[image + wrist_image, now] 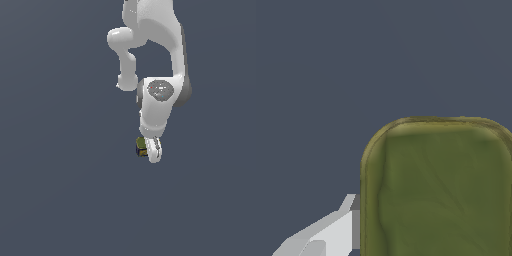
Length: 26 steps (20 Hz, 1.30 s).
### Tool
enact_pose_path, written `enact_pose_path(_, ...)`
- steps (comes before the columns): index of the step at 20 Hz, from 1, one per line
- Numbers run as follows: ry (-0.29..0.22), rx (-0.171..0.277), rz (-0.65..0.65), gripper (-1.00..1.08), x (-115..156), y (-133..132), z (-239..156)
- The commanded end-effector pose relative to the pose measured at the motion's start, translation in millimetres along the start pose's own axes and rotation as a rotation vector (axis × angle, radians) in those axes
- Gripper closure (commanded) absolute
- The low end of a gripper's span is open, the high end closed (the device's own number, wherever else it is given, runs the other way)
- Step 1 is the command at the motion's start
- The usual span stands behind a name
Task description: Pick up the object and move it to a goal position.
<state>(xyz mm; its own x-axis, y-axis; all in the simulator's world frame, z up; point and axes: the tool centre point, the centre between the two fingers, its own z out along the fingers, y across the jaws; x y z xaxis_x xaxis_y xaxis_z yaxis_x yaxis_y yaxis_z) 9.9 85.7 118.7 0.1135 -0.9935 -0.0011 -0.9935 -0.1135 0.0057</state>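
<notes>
Scanning the exterior view from left to right, only bare grey-blue ground and, higher up, part of the white arm are met until just right of centre, where the can is found just below the middle of the frame, partly hidden by the gripper. A sliver of olive top, dark side and yellow label is shown on the left edge of the white hand. The arm rises from there to the top of the frame.

In the wrist view, one pale finger is seen at lower left, just beside the can's left wall and seemingly touching it. The olive top fills the lower right and runs off the frame, so the second finger is not shown.

Handling, as a judgement: the can is taken to be rigid and light, with smooth, possibly slippery sides. Hold is best taken across two opposite flat walls, below the rounded rim and away from the corners.

Relative position: the can sits directly under the hand, between where the fingers should be. Whether the fingers are apart or clamped on it cannot be told. Contact with the ground or lift cannot be judged.
</notes>
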Motion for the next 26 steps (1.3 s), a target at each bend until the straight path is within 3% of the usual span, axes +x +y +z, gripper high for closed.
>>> enact_pose_path(1,-0.001,0.005,0.000,1.08,-1.0,8.9,-21.6)
enact_pose_path(26,0.002,0.006,0.002,1.08,-8.9,121.7,-244.5)
